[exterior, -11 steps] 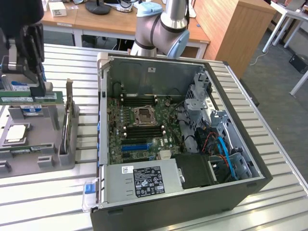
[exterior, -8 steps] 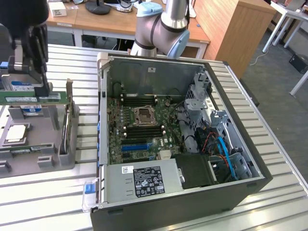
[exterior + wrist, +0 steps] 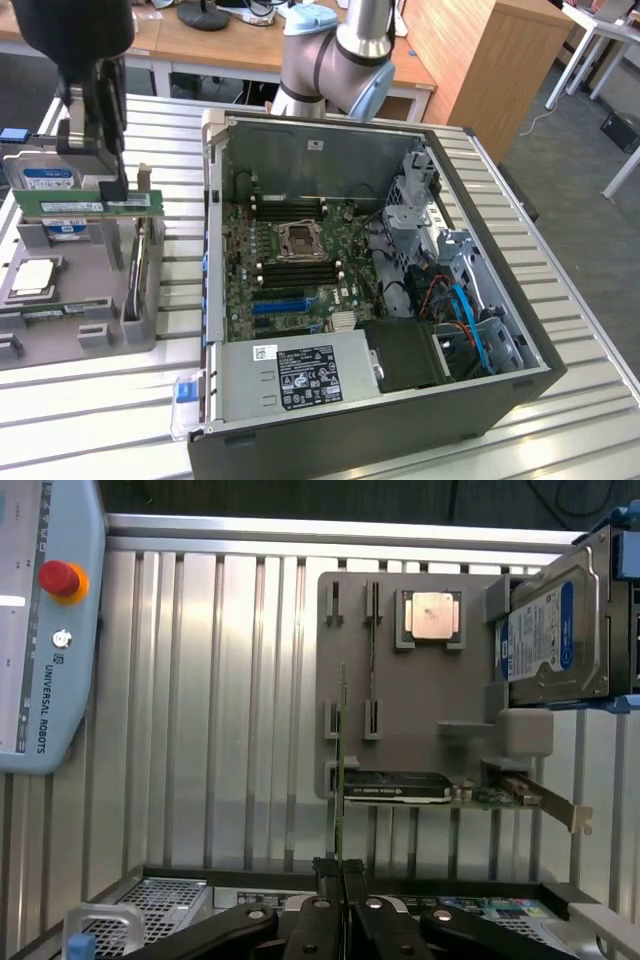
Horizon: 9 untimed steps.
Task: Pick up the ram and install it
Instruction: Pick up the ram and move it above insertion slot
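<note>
Pincer (image 3: 114,196) is clamped on the ram (image 3: 60,206), which is held above the grey tray (image 3: 60,335), beside the computer case (image 3: 300,150).

A robotics lab is indicated: an opened computer case (image 3: 380,300) is set on a slatted aluminium workbench (image 3: 100,410), a teach pendant (image 3: 45,660) is laid at its edge, and wooden desks (image 3: 200,45) are seen behind.

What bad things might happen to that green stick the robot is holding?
The gripper pinches the ram by its thin edge, so it might slip or tilt. The hard drive stands close by, so a swing could bump it. The case wall stands between the ram and the motherboard, so carrying it low could hit that wall.
</note>
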Each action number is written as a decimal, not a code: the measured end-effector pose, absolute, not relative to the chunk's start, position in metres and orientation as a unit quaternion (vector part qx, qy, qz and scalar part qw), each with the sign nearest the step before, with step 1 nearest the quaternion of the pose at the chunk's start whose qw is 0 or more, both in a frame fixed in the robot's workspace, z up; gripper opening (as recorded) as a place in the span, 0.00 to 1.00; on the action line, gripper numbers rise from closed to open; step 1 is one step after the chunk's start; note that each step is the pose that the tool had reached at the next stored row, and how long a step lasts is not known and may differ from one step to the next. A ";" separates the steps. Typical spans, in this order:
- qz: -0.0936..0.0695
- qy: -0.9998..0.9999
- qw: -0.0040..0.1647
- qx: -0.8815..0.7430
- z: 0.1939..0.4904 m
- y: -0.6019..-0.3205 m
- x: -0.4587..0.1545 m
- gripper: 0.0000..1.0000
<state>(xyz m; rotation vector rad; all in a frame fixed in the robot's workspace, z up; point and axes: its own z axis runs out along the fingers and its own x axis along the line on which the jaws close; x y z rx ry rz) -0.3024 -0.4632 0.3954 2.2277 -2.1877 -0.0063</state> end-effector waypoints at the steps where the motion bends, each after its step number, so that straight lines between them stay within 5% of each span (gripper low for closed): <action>1: -0.002 -0.701 0.010 0.713 0.395 -0.463 -0.300 0.12; 9: -0.002 -0.701 0.010 0.713 0.395 -0.463 -0.278 0.12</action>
